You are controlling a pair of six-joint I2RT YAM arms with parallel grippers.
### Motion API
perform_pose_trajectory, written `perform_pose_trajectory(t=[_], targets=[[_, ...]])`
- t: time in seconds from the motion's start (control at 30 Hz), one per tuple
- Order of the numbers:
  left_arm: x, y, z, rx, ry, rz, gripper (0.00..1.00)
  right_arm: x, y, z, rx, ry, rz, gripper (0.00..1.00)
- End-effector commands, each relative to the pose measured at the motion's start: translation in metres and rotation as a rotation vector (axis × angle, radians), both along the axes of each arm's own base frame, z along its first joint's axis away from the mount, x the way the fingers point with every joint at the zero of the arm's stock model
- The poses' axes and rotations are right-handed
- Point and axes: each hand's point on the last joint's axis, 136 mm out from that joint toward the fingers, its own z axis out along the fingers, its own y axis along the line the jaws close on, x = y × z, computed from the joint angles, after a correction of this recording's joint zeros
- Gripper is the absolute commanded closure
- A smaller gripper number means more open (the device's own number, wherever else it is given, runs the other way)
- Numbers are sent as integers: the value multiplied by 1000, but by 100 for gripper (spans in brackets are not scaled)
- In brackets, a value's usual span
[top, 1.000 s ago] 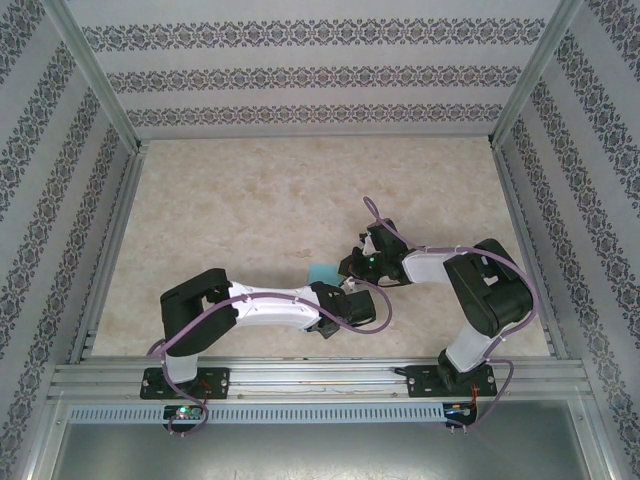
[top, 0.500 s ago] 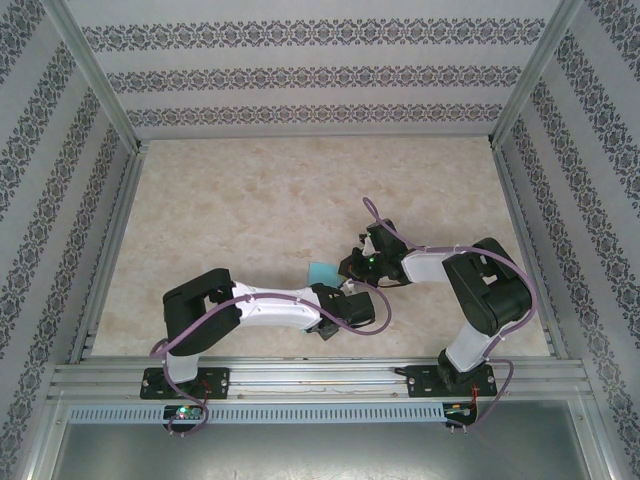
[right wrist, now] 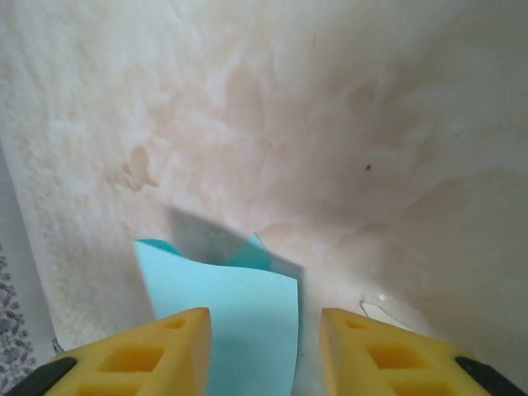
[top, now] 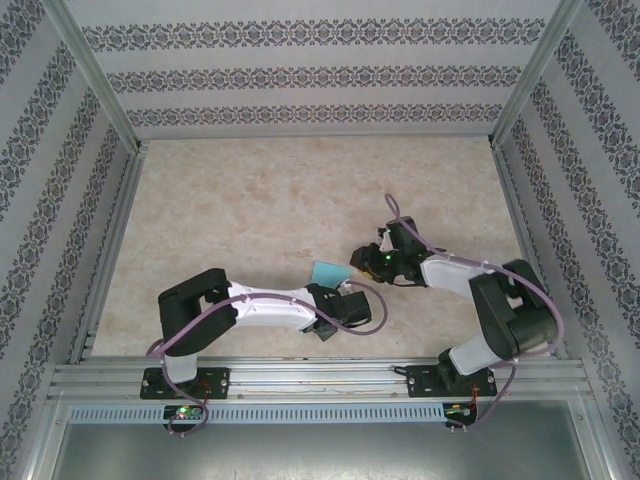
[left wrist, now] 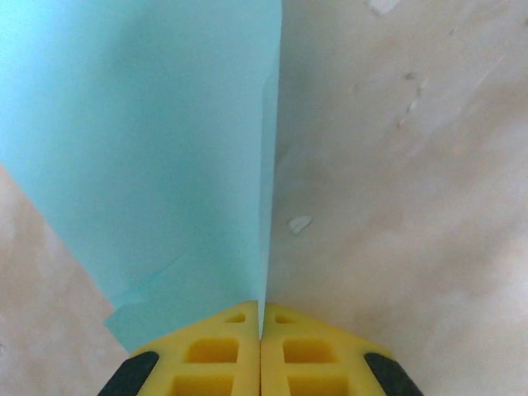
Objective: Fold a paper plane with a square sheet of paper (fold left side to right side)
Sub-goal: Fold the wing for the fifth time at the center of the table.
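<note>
Beige table (top: 250, 200), left end effector (left wrist: 261, 320) pinching paper (left wrist: 148, 148)

Top view: paper (top: 327, 271) is a small patch, near part under the left gripper (top: 338, 286), creases too small to read. Left wrist: paper runs off the top and left edges, near edge buried between the fingers (left wrist: 210, 359). Right wrist: paper cut by the bottom edge, lower-left behind one finger (right wrist: 144, 355) of the right gripper (right wrist: 264, 322).

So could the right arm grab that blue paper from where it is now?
Probably yes. The right arm's fingers are open and the paper is just ahead of them with nothing between. The left arm's fingers pinch one edge, which seems to leave room.
</note>
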Motion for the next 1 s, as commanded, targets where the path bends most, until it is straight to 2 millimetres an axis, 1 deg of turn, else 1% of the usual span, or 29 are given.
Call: perform_pose_trajectory(t=[0.0,0.07,0.13,0.2,0.3,0.4,0.5,0.63,0.73,0.87,0.97], targets=[[2,0,14,-126,48,49,95,-3,-33,9,-74,-57,-47,53],[4,-1,18,-199,87,71,95,-5,-47,16,-85,-93,-68,51],[4,-2,20,-264,134,92,96,-9,-55,20,-89,-119,-76,50],[5,-4,23,-332,175,117,96,-12,-56,22,-90,-143,-64,49],[9,-5,29,-455,232,168,97,-15,-50,22,-75,-168,-37,49],[14,-8,37,-617,282,228,97,-17,-39,18,-75,-179,-3,48],[18,-9,37,-754,336,293,97,-17,-28,17,-73,-189,28,48],[23,-6,33,-827,365,347,96,-15,-11,17,-54,-198,76,48],[27,-7,31,-898,404,380,96,-16,3,14,-38,-187,103,48],[32,-7,29,-983,441,422,96,-15,23,11,0,-192,88,50],[36,-6,31,-1047,444,437,96,-13,36,10,3,-202,88,51]])
